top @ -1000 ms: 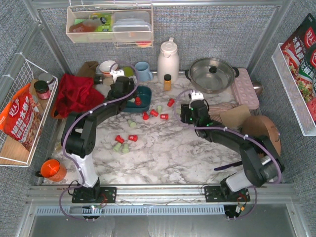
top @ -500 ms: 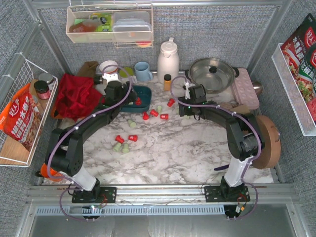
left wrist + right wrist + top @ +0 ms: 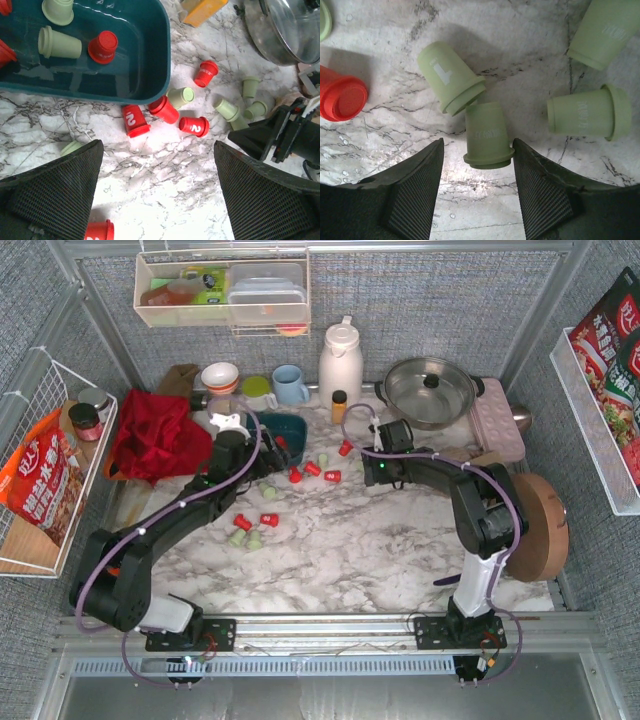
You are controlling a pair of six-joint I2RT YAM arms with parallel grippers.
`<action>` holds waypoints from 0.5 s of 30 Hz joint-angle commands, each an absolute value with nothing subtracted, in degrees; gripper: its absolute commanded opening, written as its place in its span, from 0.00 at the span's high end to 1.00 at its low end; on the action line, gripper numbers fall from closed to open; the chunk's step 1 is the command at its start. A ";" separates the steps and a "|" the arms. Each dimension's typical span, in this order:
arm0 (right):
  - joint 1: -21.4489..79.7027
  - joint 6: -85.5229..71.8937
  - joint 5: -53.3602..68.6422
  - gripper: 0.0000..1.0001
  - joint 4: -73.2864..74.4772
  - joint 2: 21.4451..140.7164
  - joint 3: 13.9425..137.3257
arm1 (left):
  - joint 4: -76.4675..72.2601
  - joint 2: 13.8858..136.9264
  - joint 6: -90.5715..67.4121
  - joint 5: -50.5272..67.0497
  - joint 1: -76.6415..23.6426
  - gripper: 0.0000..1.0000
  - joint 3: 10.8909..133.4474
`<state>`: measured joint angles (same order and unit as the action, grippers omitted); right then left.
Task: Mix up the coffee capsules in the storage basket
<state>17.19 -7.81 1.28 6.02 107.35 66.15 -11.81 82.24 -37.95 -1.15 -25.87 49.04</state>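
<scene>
The teal storage basket holds a few red and green coffee capsules; in the top view its rim shows past my left arm. Red capsules and green ones lie on the marble just outside it, and more lie nearer. My left gripper is open and empty above bare marble beside the basket. My right gripper is open and low over several green capsules. The base of one green capsule lies between its fingertips. In the top view it is right of the red capsules.
An orange-brown bottle, a white thermos, a steel pot and a blue mug stand at the back. A red cloth lies at the left. A brown disc stands at the right edge.
My left gripper has drawn back out of the basket to the marble in front of it. My right gripper has dropped low over the green capsules.
</scene>
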 commanded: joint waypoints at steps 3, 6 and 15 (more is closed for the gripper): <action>18.65 -8.14 -0.91 0.43 6.12 107.08 65.03 | -15.03 78.60 -40.52 -1.81 -27.42 0.01 45.30; 19.41 -7.66 -2.09 0.51 5.24 106.84 64.46 | -15.05 76.88 -41.02 -2.83 -28.30 0.01 43.61; 20.55 -5.95 -3.34 0.66 2.17 103.08 61.87 | -13.80 74.09 -41.22 -4.80 -29.28 0.01 40.84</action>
<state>20.23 -6.94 -2.42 4.40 104.88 62.48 -13.19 74.98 -40.97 -3.51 -29.10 41.54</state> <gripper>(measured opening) 0.441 0.992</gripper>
